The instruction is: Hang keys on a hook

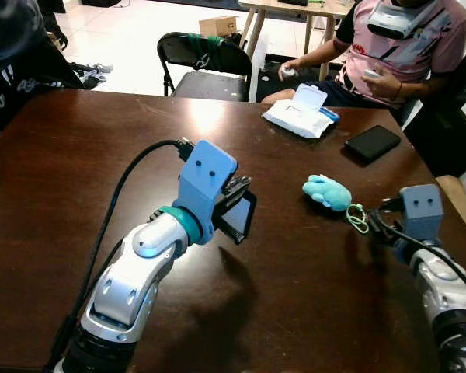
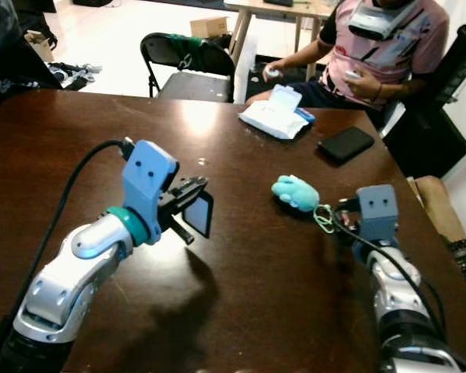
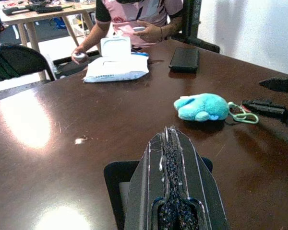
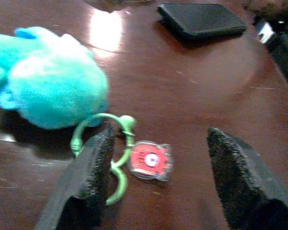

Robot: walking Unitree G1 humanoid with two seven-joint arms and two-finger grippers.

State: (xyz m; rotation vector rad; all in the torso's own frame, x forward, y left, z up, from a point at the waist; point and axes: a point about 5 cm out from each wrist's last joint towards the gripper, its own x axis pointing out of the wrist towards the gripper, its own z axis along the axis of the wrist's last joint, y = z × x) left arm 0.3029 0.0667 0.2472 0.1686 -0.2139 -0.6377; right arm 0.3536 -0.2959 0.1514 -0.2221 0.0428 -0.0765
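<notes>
The keys are a teal plush keychain point(image 1: 326, 192) with a green ring point(image 4: 116, 143) and a small red tag point(image 4: 150, 160), lying on the dark wooden table point(image 1: 78, 171) right of centre. My right gripper point(image 4: 161, 140) is open and low over the table. Its fingers straddle the red tag, and the left finger touches the green ring. My left gripper point(image 1: 237, 203) is raised above the table's middle, shut on a flat black plate point(image 3: 116, 175), apparently the hook piece. The plush lies to the right of it.
A white pack of wipes point(image 1: 301, 115) and a black phone point(image 1: 372, 142) lie at the far right of the table. A person point(image 1: 396, 54) sits behind them holding controllers. A black folding chair point(image 1: 206, 66) stands beyond the far edge. Another person point(image 1: 15, 62) is at far left.
</notes>
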